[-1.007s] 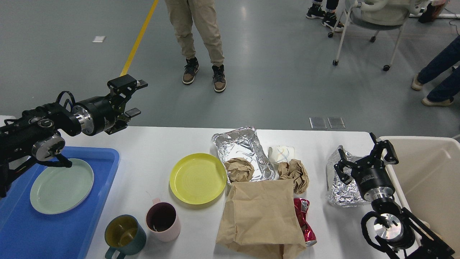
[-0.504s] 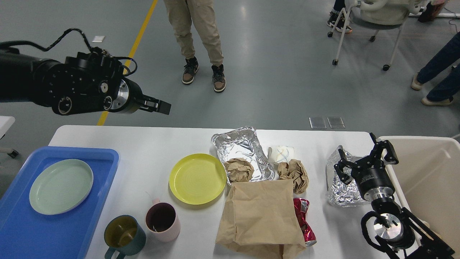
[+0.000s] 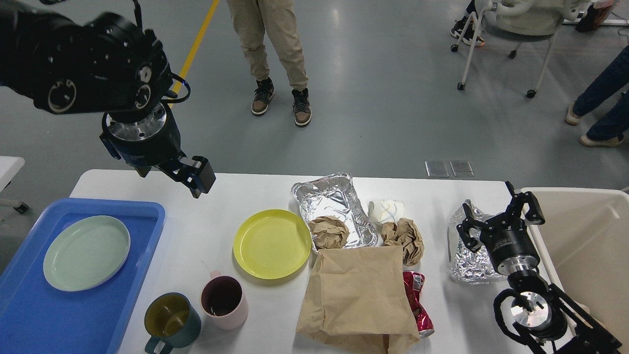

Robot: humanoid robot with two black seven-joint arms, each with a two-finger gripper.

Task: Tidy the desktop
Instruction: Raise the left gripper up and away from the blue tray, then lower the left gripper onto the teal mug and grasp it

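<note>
The white desktop [image 3: 206, 216] carries a yellow plate [image 3: 271, 243], a foil tray [image 3: 339, 199] with a crumpled brown paper ball [image 3: 328, 231] at its near end, a second paper ball [image 3: 404, 237], a white tissue wad [image 3: 385, 211], a brown paper bag [image 3: 358, 295], a crushed red can [image 3: 417, 302], a pink mug [image 3: 223, 301] and a teal mug [image 3: 171, 318]. My left gripper [image 3: 196, 177] hangs above the table's far left edge, pointing down toward the right, its fingers too dark to tell apart. My right gripper [image 3: 499, 212] is open and empty over crumpled foil [image 3: 464, 263].
A blue tray [image 3: 29, 314] at the left holds a pale green plate [image 3: 86, 251]. A beige bin [image 3: 589, 236] stands at the right edge. A person's legs [image 3: 275, 49] stand beyond the table; a wheeled chair [image 3: 516, 29] is at the far right.
My left arm has risen off the blue tray, swung right and turned its gripper downward over the table's far left edge. The right arm has not moved.
</note>
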